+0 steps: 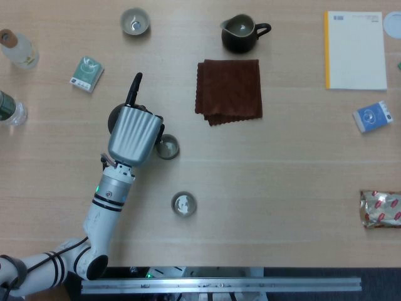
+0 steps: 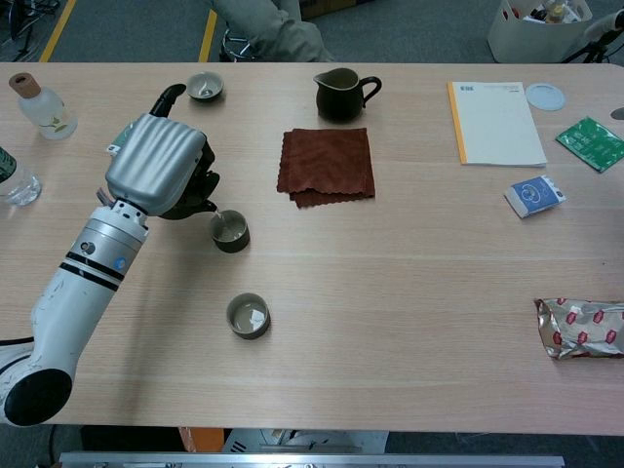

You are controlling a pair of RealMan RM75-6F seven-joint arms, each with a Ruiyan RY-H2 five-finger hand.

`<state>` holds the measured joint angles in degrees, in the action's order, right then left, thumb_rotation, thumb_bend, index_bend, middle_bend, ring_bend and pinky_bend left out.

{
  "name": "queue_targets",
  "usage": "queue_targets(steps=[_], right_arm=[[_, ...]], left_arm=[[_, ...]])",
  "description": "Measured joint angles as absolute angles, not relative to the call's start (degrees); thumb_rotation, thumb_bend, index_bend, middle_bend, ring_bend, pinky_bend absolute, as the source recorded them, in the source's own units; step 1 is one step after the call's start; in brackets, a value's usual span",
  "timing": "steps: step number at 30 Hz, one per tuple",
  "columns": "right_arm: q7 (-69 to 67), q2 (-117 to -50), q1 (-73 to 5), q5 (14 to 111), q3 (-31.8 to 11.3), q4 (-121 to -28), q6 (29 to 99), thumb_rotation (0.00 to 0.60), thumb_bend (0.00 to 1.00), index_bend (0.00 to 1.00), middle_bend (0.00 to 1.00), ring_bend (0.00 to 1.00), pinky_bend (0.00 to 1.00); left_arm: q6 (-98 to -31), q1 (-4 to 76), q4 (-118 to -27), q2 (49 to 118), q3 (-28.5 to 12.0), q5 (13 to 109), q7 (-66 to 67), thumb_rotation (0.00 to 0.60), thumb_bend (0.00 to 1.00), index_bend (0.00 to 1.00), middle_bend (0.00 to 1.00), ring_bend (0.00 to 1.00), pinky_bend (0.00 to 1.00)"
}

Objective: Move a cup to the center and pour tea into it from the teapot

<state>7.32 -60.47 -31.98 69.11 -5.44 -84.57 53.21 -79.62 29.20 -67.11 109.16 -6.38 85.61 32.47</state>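
my left hand (image 1: 134, 133) hangs over the left half of the table (image 1: 282, 188), its silver back turned up. one dark finger points straight out toward the far edge; the others curl down under the palm around a small dark teapot, and in the chest view its spout comes over the middle cup (image 2: 230, 231). a thin stream pours from it into the cup. the cup stands upright on the wood, left of the table's centre. my right hand shows in neither view.

a second cup (image 1: 183, 204) stands nearer the front edge, a little to the right of the first and apart from it. a third cup (image 1: 135, 21) sits close to the far edge, beyond my pointing finger. a dark pitcher (image 1: 240, 32) stands by the far edge near its middle, handle to the right, just behind the folded brown cloth (image 1: 229, 91).

along the left edge stand two bottles (image 1: 17, 49), with a small green packet (image 1: 86, 73) just inside them. toward the right edge lie a yellow-spined notebook (image 1: 355, 50), a blue packet (image 1: 372, 116) and a foil snack bag (image 1: 380, 209).
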Motion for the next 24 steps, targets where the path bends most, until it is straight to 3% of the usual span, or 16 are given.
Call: queue_targets(steps=[24], right_arm=[[8.0, -60.8, -31.6, 69.3, -6.2, -84.4, 53.2, 0.6, 0.16, 0.16, 0.23, 0.11, 0.15]], left_arm=[[-80.2, 29.2, -65.4, 109.0, -6.3, 87.6, 32.6, 0.6, 0.36, 0.94, 1.0, 0.79, 0.07]])
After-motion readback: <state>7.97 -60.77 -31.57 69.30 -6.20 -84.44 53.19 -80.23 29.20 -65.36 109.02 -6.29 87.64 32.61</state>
